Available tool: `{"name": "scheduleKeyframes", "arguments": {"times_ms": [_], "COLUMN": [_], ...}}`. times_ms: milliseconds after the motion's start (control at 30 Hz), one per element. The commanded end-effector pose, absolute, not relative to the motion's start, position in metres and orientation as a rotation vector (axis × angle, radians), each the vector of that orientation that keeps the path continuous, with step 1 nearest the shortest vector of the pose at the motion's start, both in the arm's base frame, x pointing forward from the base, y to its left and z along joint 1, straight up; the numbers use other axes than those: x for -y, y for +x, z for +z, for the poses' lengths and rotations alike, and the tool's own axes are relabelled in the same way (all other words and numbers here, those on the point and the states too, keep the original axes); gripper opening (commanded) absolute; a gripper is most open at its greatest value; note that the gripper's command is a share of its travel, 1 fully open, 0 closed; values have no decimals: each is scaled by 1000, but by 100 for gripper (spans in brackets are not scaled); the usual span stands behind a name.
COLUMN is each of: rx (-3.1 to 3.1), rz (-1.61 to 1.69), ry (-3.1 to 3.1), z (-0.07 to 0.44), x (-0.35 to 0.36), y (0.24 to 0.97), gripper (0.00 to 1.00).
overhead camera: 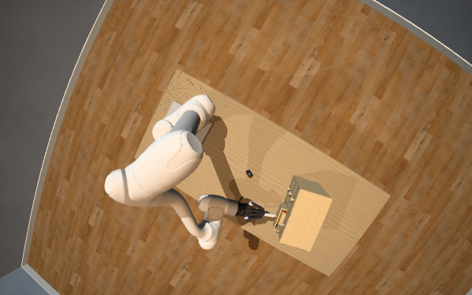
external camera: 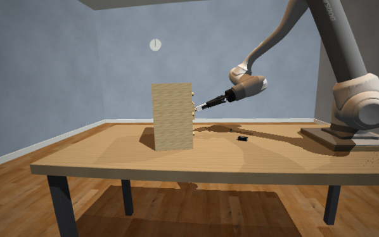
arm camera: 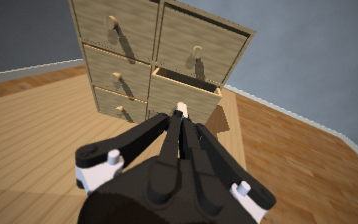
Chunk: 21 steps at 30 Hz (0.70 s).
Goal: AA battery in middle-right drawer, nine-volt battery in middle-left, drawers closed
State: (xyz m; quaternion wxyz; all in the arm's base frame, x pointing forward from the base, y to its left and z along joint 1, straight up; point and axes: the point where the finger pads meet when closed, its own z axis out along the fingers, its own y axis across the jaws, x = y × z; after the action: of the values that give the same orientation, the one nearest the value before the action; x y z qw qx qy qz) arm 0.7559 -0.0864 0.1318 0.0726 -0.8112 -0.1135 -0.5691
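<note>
Wrist view: the tool (arm camera: 182, 116) has its fingers pressed together with nothing between them, tips at the front of the chest's (arm camera: 161, 65) middle-right drawer (arm camera: 185, 93), which stands partly pulled out (its knob is hidden behind the fingertips). The nine-volt battery (overhead camera: 249, 173) lies on the table (overhead camera: 329, 252), well apart from the tool, off the chest's drawer side. The AA battery cannot be made out.
</note>
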Motion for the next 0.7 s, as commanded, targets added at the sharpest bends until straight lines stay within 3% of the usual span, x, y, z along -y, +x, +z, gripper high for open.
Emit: {"name": "scheduleKeyframes", "arguments": {"times_ms": [0,667], "rx": [333,333], "rz": [-1707,-1707], "ry": [-2438,-2438], "z": [131,131], "x": [85,79], "y": [766,786], "gripper": [0,0]}}
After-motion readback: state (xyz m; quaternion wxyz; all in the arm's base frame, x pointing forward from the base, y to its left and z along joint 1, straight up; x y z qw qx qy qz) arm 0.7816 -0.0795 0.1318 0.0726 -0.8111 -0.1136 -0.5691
